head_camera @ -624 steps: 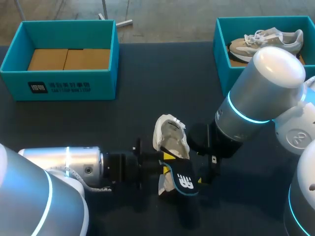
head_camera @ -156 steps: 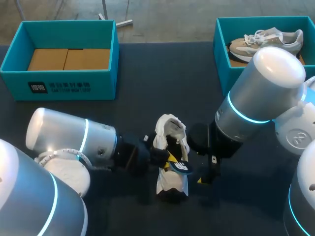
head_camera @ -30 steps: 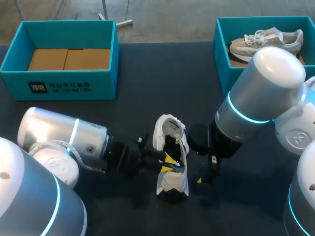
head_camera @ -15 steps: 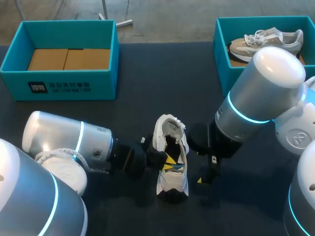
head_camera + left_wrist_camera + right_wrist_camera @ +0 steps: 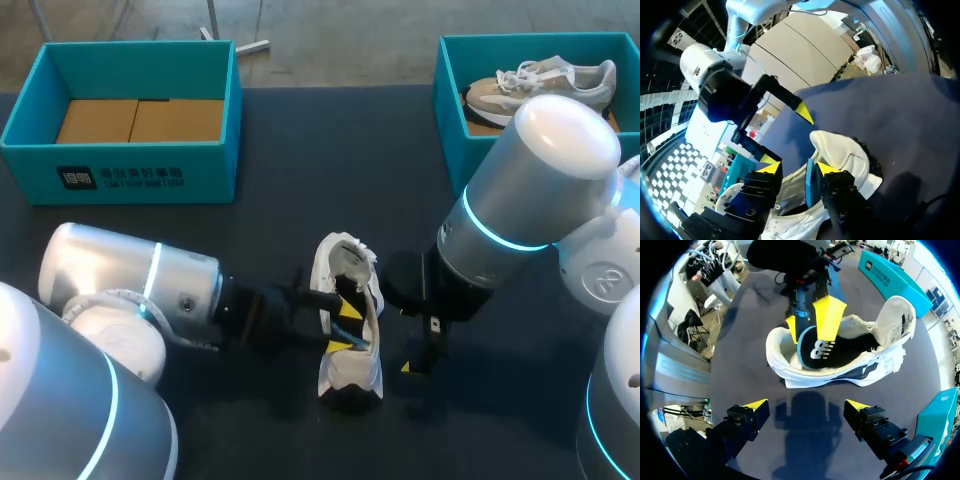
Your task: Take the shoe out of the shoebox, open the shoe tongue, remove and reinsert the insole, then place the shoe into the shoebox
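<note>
— Where is the shoe (image 5: 350,372) sitting right now?

— It's standing upright in the middle of the table (image 5: 300,140), well apart from the empty box (image 5: 40,165). The left claw (image 5: 345,322) is reaching into its opening. The insole (image 5: 835,352) is lying mostly inside, with its teal edge showing at the collar.

— Is that claw clamping the insole?

— No. It's sitting right at the insole and the shoe's wall, but it's opening, not pinching. The right claw (image 5: 806,404) is hanging near the sole, not touching, spread wide and holding nothing.

— So it's seating the insole back in, I'm guessing?

— I'm thinking so. To do it well, the left claw should be pushing along the shoe's length toward the toe. It should be keeping the insole flat, so it isn't folding or riding up the wall. The shoe is looking light and free to slide, so I'm expecting the right claw ought to be bracing the sole while the left is pressing.
</note>
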`<state>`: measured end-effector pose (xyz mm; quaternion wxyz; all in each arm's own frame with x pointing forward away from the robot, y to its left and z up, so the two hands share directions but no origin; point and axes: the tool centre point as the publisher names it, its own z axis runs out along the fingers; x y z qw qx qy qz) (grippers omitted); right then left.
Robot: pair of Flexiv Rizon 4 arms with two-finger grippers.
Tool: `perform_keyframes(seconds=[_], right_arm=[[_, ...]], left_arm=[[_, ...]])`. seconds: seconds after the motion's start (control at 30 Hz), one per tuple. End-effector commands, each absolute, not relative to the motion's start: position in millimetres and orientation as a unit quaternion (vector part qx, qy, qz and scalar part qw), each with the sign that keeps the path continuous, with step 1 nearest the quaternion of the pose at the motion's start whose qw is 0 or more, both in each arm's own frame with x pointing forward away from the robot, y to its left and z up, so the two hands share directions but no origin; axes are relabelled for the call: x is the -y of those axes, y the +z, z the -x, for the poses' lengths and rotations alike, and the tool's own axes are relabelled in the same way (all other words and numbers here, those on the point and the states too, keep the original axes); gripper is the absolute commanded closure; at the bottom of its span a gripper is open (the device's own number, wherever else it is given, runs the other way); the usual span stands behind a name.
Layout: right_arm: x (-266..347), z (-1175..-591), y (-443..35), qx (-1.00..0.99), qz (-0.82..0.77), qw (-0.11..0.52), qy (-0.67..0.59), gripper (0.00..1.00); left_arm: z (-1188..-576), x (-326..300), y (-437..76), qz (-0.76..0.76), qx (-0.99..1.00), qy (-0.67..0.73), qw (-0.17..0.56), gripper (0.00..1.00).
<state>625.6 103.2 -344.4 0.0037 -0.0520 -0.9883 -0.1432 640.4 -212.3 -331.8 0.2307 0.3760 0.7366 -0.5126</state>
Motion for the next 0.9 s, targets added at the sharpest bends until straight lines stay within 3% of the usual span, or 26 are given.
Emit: perform_keyframes(seconds=[0.03,0.9], right_arm=[[-104.2,-624.6,-345.6,0.988,0.053,0.002,-0.142,0.0],[-104.2,-624.6,-345.6,0.988,0.053,0.002,-0.142,0.0]], left_arm=[[-632.0,197.1,-322.6,-0.375,-0.733,-0.52,0.228,0.56],[-652.0,157.5,-284.0,-0.436,-0.747,-0.478,0.149,0.57]])
